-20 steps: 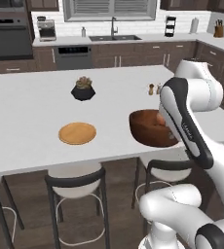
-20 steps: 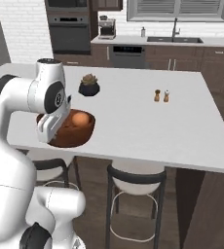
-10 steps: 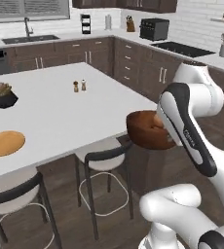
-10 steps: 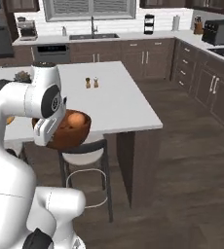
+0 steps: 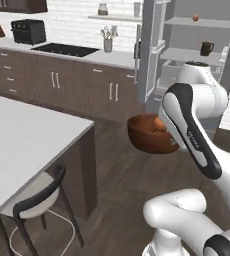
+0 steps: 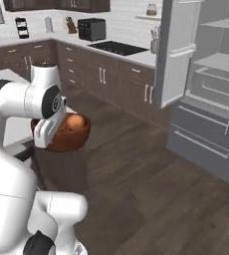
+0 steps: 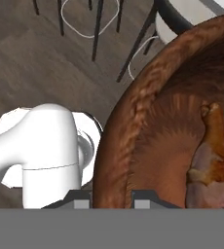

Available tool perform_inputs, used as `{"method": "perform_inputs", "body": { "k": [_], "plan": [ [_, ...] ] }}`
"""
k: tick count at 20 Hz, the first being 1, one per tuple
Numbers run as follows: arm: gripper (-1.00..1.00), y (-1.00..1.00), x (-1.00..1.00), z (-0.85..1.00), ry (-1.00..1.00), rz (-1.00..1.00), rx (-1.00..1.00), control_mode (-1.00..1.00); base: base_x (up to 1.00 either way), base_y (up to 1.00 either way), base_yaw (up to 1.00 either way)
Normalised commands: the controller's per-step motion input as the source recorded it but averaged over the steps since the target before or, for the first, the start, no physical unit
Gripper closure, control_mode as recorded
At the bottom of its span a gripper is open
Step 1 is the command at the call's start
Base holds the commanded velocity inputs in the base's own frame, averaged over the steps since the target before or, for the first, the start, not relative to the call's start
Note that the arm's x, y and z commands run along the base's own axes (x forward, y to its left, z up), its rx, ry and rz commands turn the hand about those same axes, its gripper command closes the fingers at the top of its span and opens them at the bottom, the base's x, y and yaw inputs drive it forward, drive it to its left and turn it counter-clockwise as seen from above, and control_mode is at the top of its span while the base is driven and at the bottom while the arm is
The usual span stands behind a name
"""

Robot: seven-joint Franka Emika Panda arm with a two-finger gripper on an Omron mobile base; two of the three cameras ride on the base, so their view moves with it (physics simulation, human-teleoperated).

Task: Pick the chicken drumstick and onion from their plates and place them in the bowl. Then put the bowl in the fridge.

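Note:
The dark reddish-brown bowl point(image 5: 148, 134) hangs in the air over the wooden floor, level, in front of my forearm. My gripper point(image 7: 112, 198) is shut on the bowl's rim point(image 7: 115, 146), one fingertip outside the wall and one inside. The onion point(image 6: 75, 122) lies in the bowl point(image 6: 62, 137). The lumpy chicken drumstick point(image 7: 214, 155) lies beside it on the bowl's bottom. The fridge point(image 6: 206, 84) stands open ahead to the right, with pale shelves and drawers showing; it is also at the upper right point(image 5: 197, 50). The plates are out of view.
The island's corner point(image 5: 27, 145) and a stool point(image 5: 37, 195) are at my left. Dark cabinets with a toaster point(image 5: 28, 31) and cooktop line the far wall. The fridge door point(image 5: 149, 50) stands swung open. A mug point(image 5: 206, 48) sits on a fridge shelf.
The whole picture has swung from the island to the fridge side, so the base has turned. The bowl has stayed in my gripper's hold with both foods inside.

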Motion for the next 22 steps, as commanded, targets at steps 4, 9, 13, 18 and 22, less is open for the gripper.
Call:
{"method": "perform_inputs", "body": {
  "k": [4,9,13,18,22],
  "plan": [
    [1.00,0.00,0.00,0.00,0.00,0.00,0.00,1.00,0.04,0.00,-0.88],
    [1.00,0.00,0.00,0.00,0.00,0.00,0.00,1.00,0.41,0.01,-0.76],
    [1.00,0.00,0.00,0.00,0.00,0.00,0.00,1.00,0.89,0.42,-0.43],
    [1.00,0.00,0.00,0.00,0.00,0.00,0.00,1.00,0.82,0.73,-0.12],
    [1.00,0.00,0.00,0.00,0.00,0.00,0.00,1.00,0.83,0.59,-0.07]
  ]
}}
